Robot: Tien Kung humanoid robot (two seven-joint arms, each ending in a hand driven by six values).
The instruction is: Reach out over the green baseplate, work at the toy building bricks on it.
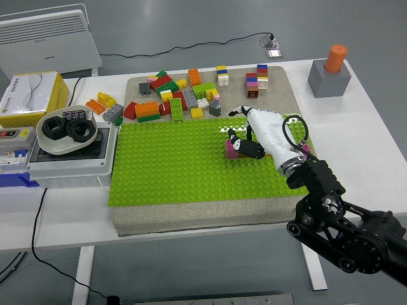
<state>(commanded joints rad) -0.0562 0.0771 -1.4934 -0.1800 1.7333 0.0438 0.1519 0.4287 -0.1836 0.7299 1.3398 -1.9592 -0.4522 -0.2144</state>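
Reaching in from your lower right, the black right arm (pixel 346 232) crosses the table's near edge and carries the white right hand (pixel 264 130) out over the green baseplate (pixel 172 168). You can see the fingers (pixel 245 149) curled down, with dark tips beside a small pink brick (pixel 233 149) standing on the plate's right half; the thumb side points toward the left. A second pink piece (pixel 306 150) peeks out just beside the wrist, at the plate's right edge. The left arm does not show.

Your baseplate lies on a grey stone-like slab (pixel 191 219) in the middle of the white table (pixel 369 152), and apart from the hand's spot its studs are bare.

Past the plate's far edge you have the loose brick pile (pixel 172 95) on the slab: red, orange, yellow, green and grey pieces heaped at the left, a small yellow-and-white stack (pixel 222 75) and a taller multicolour stack (pixel 257 81) further right. Nothing from the pile sits between the hand and its brick.

To your left stands a grey electrical box (pixel 63 159) with a white bowl (pixel 67 130) holding black ring-shaped parts, and a yellow carton (pixel 28 95) behind it. At the far right corner a grey block (pixel 329 79) carries an orange peg (pixel 335 57). A white heater (pixel 48 41) stands beyond the table.
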